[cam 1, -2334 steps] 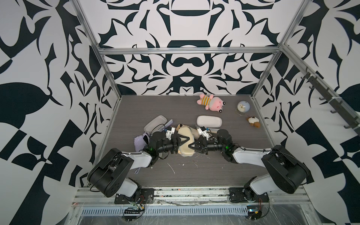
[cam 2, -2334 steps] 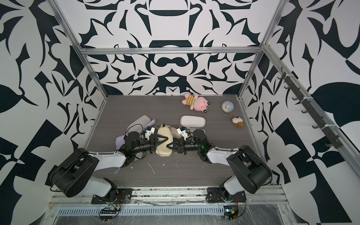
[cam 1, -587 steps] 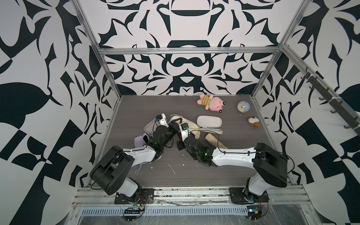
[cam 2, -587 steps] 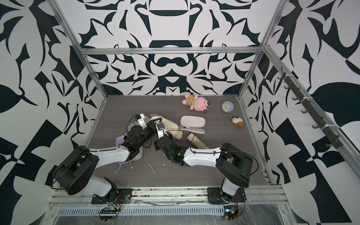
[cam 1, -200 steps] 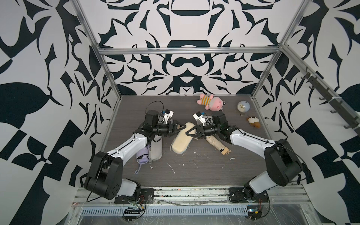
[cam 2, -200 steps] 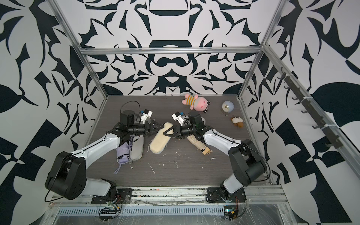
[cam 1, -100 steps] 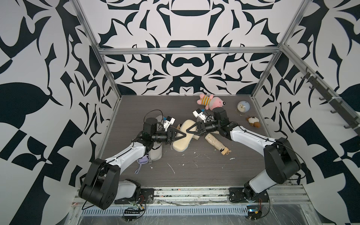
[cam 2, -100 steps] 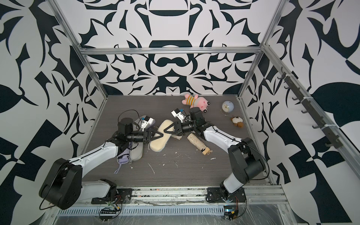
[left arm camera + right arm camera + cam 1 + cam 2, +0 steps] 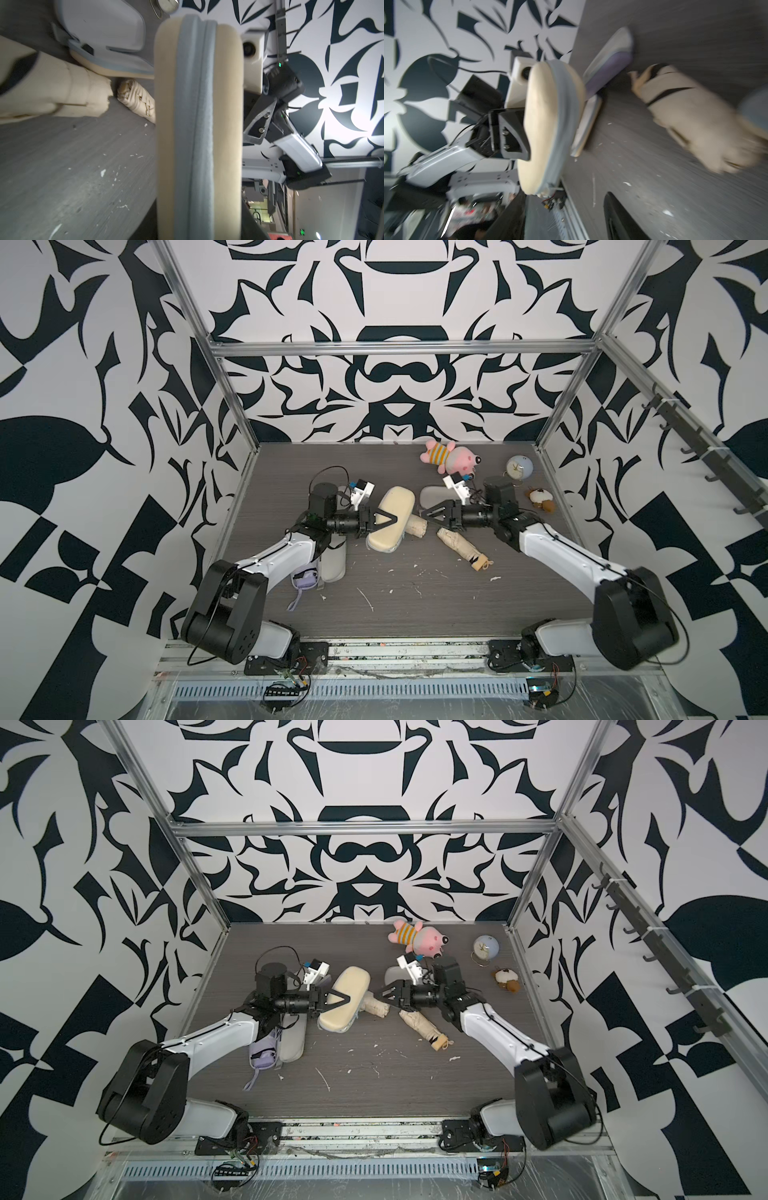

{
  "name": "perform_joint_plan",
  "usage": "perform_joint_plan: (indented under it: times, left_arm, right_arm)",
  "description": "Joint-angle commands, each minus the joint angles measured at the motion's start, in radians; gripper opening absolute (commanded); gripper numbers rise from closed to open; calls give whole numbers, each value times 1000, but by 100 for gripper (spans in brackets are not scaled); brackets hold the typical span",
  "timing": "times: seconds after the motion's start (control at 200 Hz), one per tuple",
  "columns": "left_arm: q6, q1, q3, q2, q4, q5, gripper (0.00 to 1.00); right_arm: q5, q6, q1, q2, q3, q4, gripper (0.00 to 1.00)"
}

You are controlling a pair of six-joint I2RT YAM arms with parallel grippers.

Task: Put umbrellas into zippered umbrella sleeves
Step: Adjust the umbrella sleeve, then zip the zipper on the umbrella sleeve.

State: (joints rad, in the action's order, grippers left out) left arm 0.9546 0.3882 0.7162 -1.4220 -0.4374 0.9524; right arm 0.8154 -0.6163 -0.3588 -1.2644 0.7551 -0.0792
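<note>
A closed beige sleeve (image 9: 395, 506) is held on edge at mid-table, its grey zip edge (image 9: 195, 124) facing the left wrist camera. My left gripper (image 9: 395, 520) is shut on its middle, one finger on each flat side. To the sleeve's right, my right gripper (image 9: 424, 516) stands open with nothing between its fingers. One beige umbrella (image 9: 461, 549) lies below the right gripper, and another (image 9: 415, 526) pokes out from behind the sleeve. A lavender umbrella (image 9: 305, 578) and an open pale sleeve (image 9: 334, 564) lie under the left arm. A lavender sleeve (image 9: 608, 68) lies open behind.
Another open sleeve (image 9: 430, 495) lies behind the right gripper. At the back right are a pink plush toy (image 9: 451, 456), a small round clock (image 9: 519, 467) and a small brown plush (image 9: 540, 499). White crumbs dot the grey table (image 9: 415, 605). Patterned walls close three sides.
The left gripper has closed on the beige sleeve. The right gripper has opened, let go of the sleeve's end and drawn back to the right.
</note>
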Motion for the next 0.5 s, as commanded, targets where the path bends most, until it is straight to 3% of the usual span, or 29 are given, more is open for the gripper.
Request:
perform_joint_plan:
  times: [0.0,0.075,0.135,0.32,0.495]
  left_arm:
    - [43,1,30,-20,-148,-68,35]
    - [47,11,45,-29,-161,-88,36]
    - [30,23,57,-25,-137,-100,37]
    - [17,48,74,-20,-107,-118,38]
    - [15,67,75,-23,-103,-125,38]
  right_arm:
    - [-497,313,-177,132,-111,-7,45]
    - [-756,455,-316,167,-163,-116,34]
    - [-859,504,-373,157,-156,-169,30]
    - [-941,621,-490,46,-63,-222,35]
    - [-980,665,-507,-21,-10,-252,35]
